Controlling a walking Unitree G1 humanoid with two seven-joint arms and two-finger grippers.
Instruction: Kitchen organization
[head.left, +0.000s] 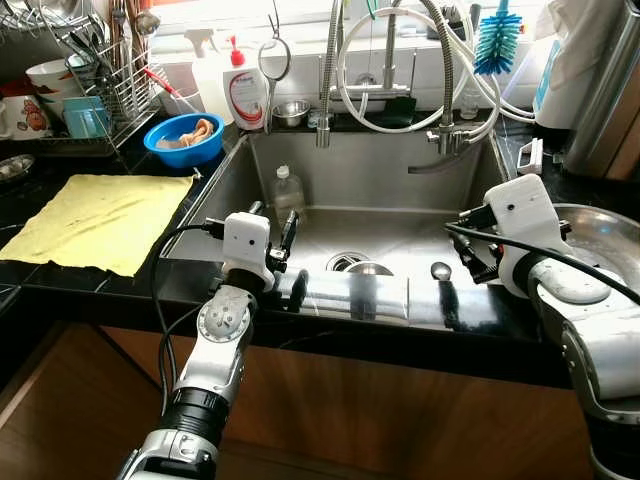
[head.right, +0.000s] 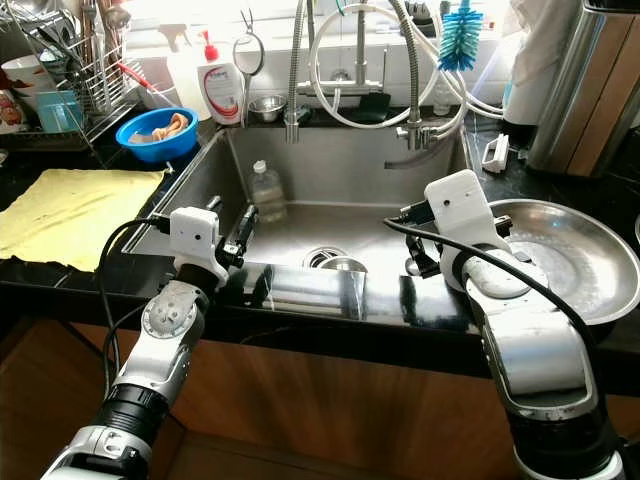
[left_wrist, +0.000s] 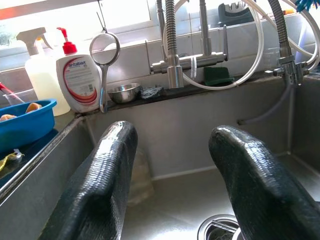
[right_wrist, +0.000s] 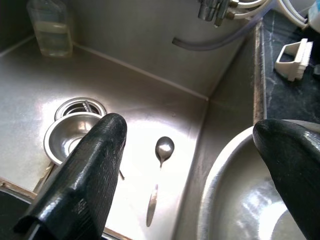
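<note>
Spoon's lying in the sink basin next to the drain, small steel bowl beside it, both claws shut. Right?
Not quite: both claws are open. The wrist views show the left claw and right claw with fingers spread. The spoon does lie in the sink beside the small steel bowl at the drain.

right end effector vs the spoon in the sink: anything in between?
Nothing. In the right wrist view the open right end effector frames the spoon directly; only bare sink floor lies there. A small steel bowl sits beside it.
</note>
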